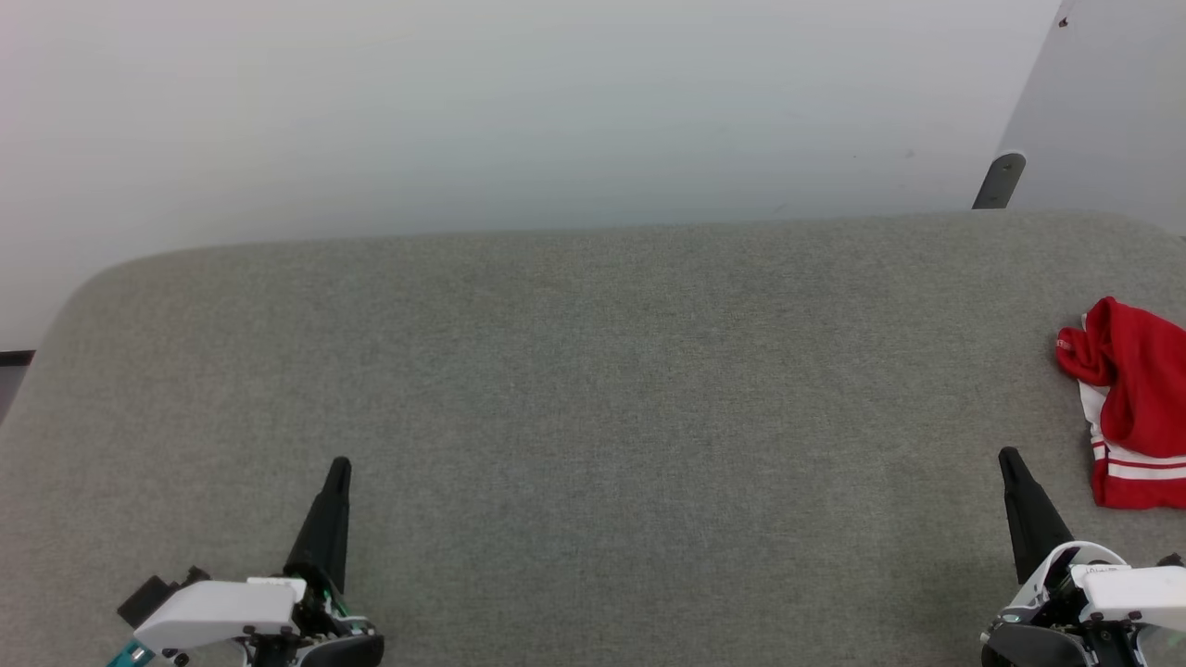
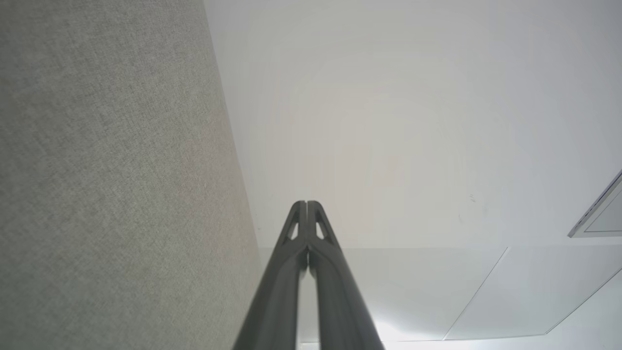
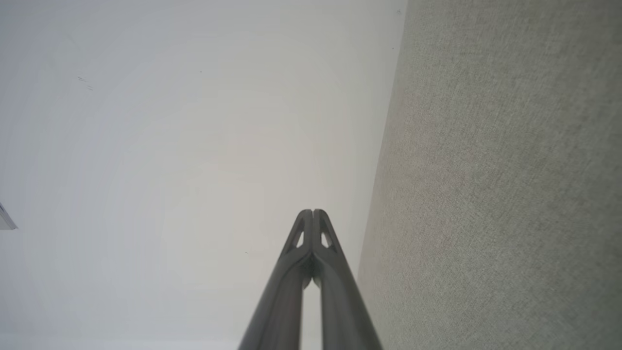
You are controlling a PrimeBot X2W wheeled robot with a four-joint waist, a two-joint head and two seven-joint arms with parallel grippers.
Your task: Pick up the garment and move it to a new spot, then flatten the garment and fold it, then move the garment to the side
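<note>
The garment (image 1: 1135,398) lies bunched in a loose heap at the far right of the grey fabric-covered table (image 1: 593,389), cut off by the right edge of the head view; its red cloth is folded over itself, with a white part and red-and-white striped trim showing along the near side; no lettering can be made out in the crumple. The left gripper (image 1: 339,466) sits at the lower left of the head view, above the near part of the table, its dark fingers (image 2: 282,282) pressed together to a single point and holding nothing; the left wrist view shows the two tips meeting, with the grey table surface (image 2: 107,170) on one side and the pale wall (image 2: 413,121) on the other. The right gripper (image 1: 1008,456) sits at the lower right, near the garment but apart from it, just to its left; its fingers (image 3: 340,291) are likewise closed tip to tip on nothing, with the table (image 3: 510,170) beside them in the right wrist view. Beyond the table's far edge stands a pale wall (image 1: 463,111), and a short dark post (image 1: 999,181) stands at the upper right.
</note>
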